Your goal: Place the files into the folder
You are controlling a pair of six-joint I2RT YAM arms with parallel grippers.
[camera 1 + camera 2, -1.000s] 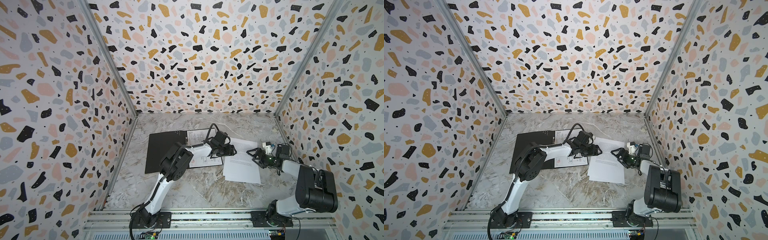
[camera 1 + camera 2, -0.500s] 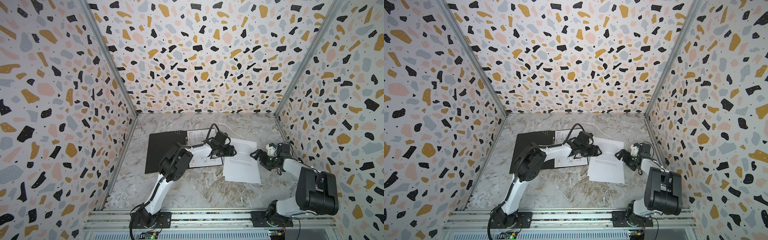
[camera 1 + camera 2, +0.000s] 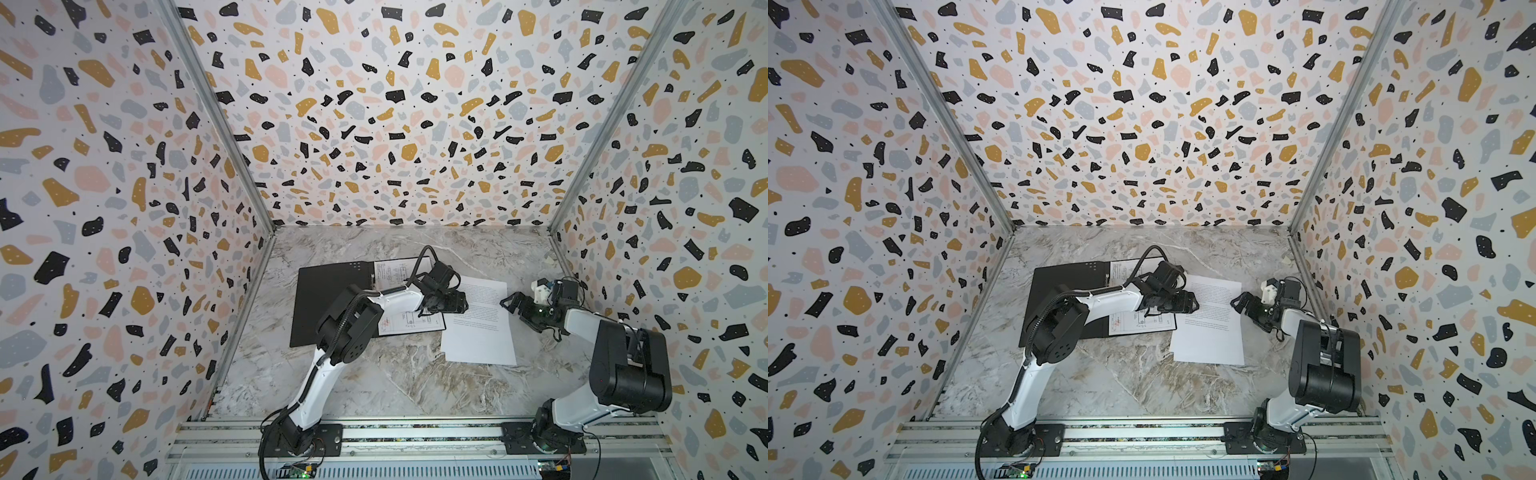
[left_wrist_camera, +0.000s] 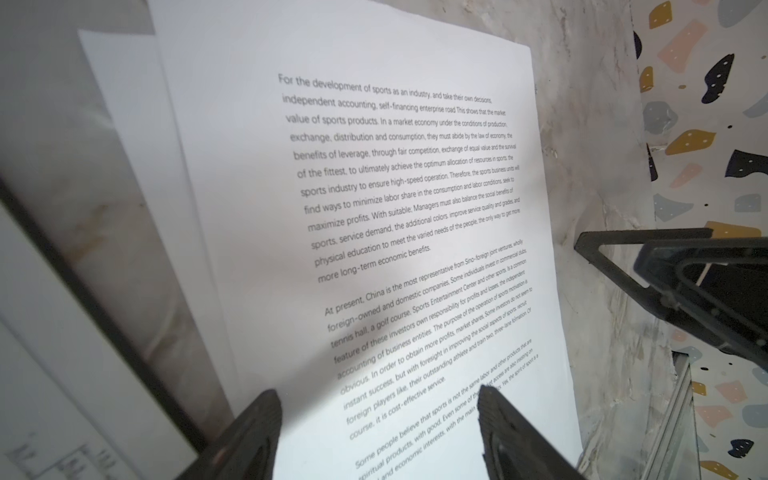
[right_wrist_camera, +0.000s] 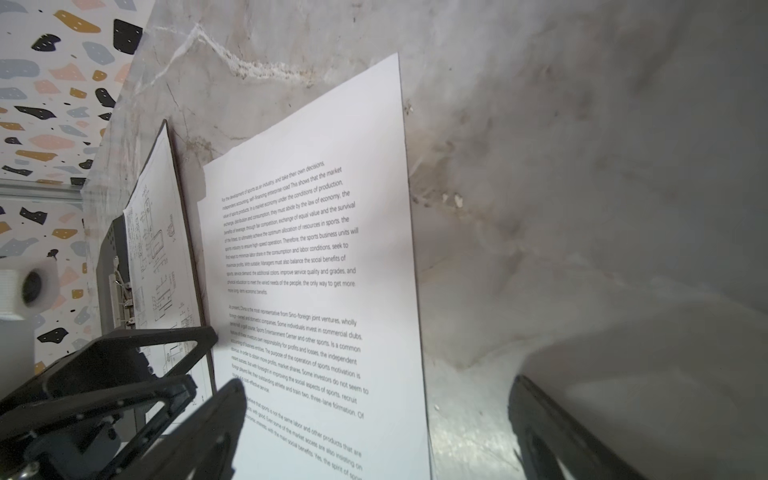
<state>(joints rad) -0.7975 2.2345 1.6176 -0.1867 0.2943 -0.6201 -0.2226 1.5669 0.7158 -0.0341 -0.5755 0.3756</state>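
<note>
**Both grippers spread at the two edges of the text sheet**

Left gripper (image 4: 378,419) is clearest to us in the left wrist view. Its two fingers (image 4: 249,436) stand apart, only the text sheet (image 4: 374,208) shows between them, and they pinch nothing. Whether the tips touch the paper we cannot tell. This view also shows the right gripper (image 4: 685,282) past the far edge of the sheet.

In the right wrist view the right gripper (image 5: 374,432) is spread very wide and is empty. One finger is over the text sheet and its partner is over the bare table (image 5: 582,208), so it straddles the sheet's edge. Here we also see a metal clip (image 5: 120,299) at the fold of the folder (image 5: 109,245), and the lines of the diagram sheet (image 5: 158,249).

In both top views the print is too small to read, but the arms show whole. The left arm (image 3: 316,386) rises from the front rail and bends its elbow above the folder. Its forearm runs across the diagram sheet to the left edge of the text sheet. The right arm (image 3: 627,365) is folded near the right wall. Its forearm points left, with the gripper low at the sheet's right edge.

The folder lies open, black inside up, left of the middle. The diagram sheet lies on its right half. The text sheet lies flat on the table, just beside the folder on the right.
</note>
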